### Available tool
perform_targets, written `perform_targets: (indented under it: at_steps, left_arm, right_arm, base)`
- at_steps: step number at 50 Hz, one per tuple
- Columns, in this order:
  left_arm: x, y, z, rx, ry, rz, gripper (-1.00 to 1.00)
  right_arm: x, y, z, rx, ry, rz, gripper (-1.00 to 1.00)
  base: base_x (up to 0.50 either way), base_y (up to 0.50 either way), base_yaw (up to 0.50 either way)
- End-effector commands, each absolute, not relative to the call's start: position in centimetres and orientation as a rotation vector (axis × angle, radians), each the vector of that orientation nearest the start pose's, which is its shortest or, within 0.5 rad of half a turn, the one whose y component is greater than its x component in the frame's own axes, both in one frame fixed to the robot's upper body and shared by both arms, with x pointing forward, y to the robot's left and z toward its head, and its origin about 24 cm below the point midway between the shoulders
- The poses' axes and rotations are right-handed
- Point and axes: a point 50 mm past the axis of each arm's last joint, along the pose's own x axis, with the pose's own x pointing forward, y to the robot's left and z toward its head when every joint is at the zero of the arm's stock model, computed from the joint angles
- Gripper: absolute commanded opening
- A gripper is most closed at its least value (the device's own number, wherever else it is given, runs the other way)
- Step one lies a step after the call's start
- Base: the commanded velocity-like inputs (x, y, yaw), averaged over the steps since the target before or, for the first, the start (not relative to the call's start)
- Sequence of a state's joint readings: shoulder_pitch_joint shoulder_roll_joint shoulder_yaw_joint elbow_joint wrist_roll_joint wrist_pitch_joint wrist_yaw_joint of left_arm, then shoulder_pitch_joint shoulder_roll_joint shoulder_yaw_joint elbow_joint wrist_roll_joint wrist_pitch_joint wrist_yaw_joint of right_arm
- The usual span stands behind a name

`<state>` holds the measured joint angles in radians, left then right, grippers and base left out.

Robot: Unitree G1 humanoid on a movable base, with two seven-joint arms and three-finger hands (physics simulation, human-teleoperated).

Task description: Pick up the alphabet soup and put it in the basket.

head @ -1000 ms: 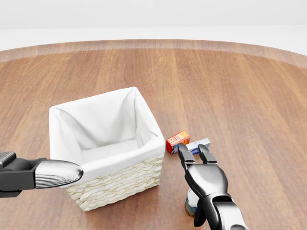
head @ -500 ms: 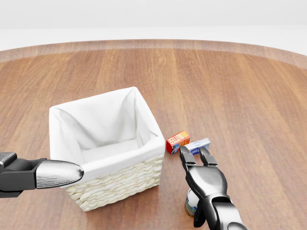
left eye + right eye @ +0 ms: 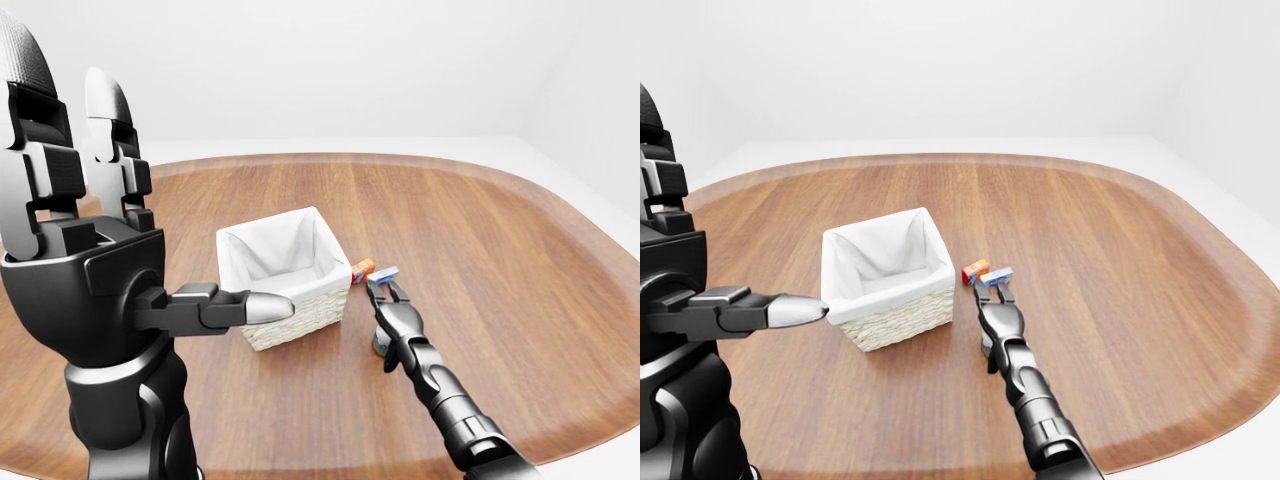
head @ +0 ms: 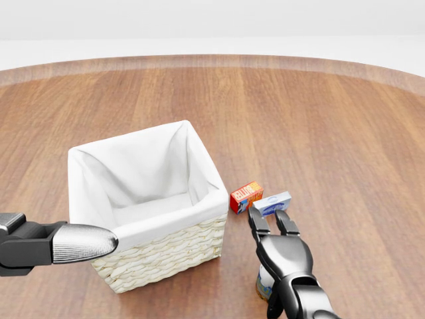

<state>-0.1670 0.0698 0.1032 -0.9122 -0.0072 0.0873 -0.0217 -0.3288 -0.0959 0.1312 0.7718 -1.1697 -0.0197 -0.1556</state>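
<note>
The alphabet soup can [image 4: 263,286] stands upright on the wooden table, right of the basket near the bottom of the head view, mostly hidden under my right hand. My right hand [image 4: 269,216] is open, just above the can, fingers pointing up the view toward two small boxes; they close on nothing. The wicker basket [image 4: 166,256] with a white cloth lining is empty and sits left of the can. My left hand [image 3: 160,210] is raised and open at the left; its thumb [image 4: 83,242] reaches in beside the basket's lower left corner.
A small red-orange box [image 4: 246,196] and a blue-white box [image 4: 274,202] lie just past my right fingertips, close to the basket's right side. The round wooden table [image 4: 319,119] stretches wide around them, its edge curving at the top.
My right hand has slid a little toward the bottom of the view, settling lower over the can. The left thumb dipped slightly. Basket and boxes have not moved.
</note>
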Motion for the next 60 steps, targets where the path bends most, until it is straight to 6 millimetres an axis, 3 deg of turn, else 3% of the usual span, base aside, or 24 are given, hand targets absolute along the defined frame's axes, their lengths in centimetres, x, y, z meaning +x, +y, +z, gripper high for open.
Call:
perform_targets:
  at_steps: [1, 60]
  left_arm:
    - [17.9, 15.8, 25.4, 0.092, -0.987, 0.009, 1.00]
    - [17.7, 15.5, 25.6, 0.090, -1.000, 0.002, 1.00]
  right_arm:
    - [28.8, -13.7, -4.3, -1.338, 0.203, 0.292, 1.00]
    - [27.7, -13.5, -6.5, -1.255, 0.269, 0.317, 1.00]
  base:
    - [0.00, 0.00, 0.00]
    - [0.00, 0.00, 0.00]
